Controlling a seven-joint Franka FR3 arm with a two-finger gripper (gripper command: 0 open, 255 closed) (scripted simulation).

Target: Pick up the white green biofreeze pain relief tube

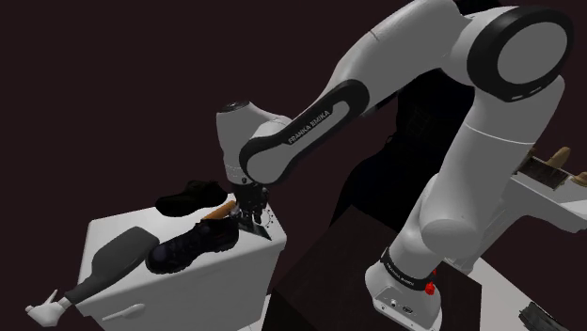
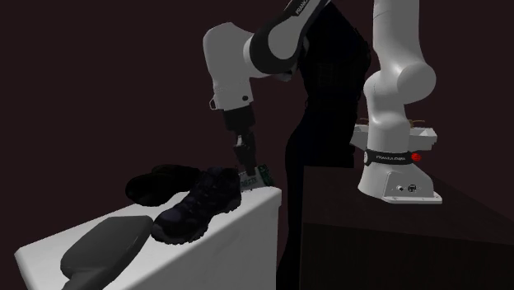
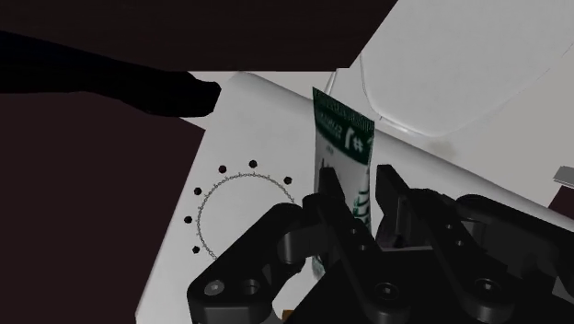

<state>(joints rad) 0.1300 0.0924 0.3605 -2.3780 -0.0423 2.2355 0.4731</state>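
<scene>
start at the far left of the shoulder view: a grey paddle-shaped thing (image 1: 118, 259) lies flat on the white top (image 1: 103, 230), well apart from your gripper (image 1: 249, 218). next comes a black boot (image 1: 193, 246), on its sole with its heel end just beside the hand. a low dark shoe (image 1: 193, 196) sits behind it. both crowd the hand from that side, which is likely why the arm comes down steeply from above and not across the top.

then the hand itself. in the wrist view the gripper (image 3: 359, 184) is narrowed to about the tube's width, one finger on each side of the tube (image 3: 345, 138). it looks to have the tube pinched across the flat body. the printed green and white crimped end points away from the hand. the other end runs back under the palm, so you cannot see the cap.

the second exterior view puts the tube (image 2: 262, 175) at the fingertips, low over the corner of the top. you cannot tell whether it has left the surface. judge the grasp as made and the lift as not yet shown.

beside the fingers, a ring of dots (image 3: 244, 175) is marked on the surface. the tube is the one container here, and its contents are sealed from sight.

a soft tube may buckle in the pinch, so raise it straight and slowly.
</scene>
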